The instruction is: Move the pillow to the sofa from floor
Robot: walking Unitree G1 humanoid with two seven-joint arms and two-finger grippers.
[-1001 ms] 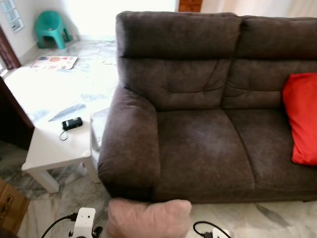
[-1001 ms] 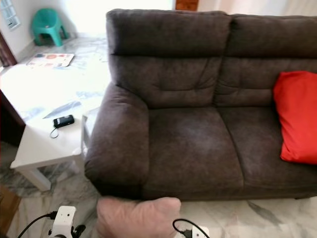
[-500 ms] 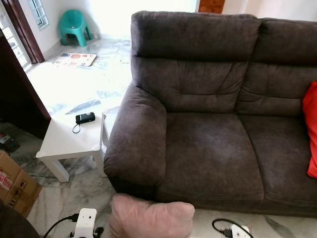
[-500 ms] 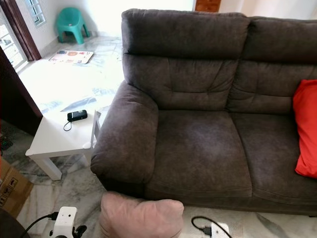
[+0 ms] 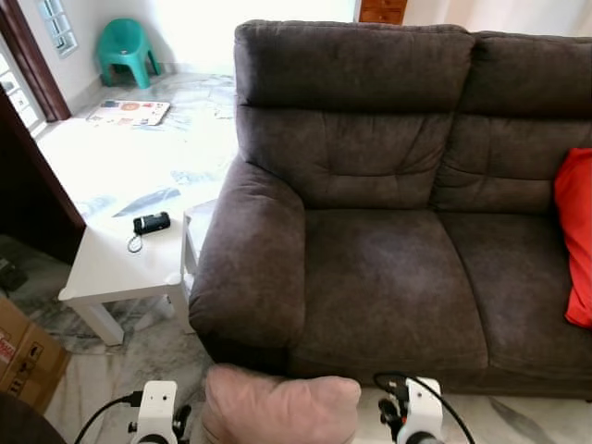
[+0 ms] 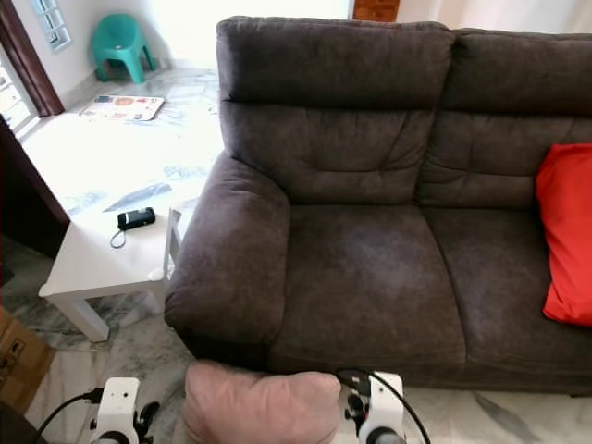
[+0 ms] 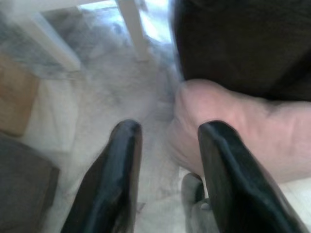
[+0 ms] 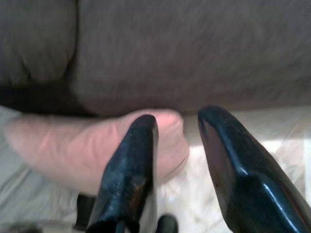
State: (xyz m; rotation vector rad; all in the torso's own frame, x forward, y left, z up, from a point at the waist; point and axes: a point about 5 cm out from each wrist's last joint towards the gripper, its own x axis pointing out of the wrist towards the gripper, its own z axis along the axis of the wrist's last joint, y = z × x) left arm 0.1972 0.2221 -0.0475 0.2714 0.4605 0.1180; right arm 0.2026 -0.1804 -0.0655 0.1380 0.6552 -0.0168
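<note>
Since a second ago my right wrist has come up beside the pink pillow [image 5: 280,407], lying on the floor before the sofa [image 5: 388,277]. Together the wrist views show the left gripper [image 7: 165,145] and right gripper [image 8: 177,126] spread apart, flanking its ends; marble floor [image 5: 518,416] lies open rightward.

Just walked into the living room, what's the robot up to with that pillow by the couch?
The robot stands facing the brown sofa, with a pink pillow on the floor in front of the seat, one end at each arm. The left gripper and the right gripper each have open fingers at a pillow end. The pillow is not on the sofa yet. A red cushion already sits on the sofa's right side.
</note>
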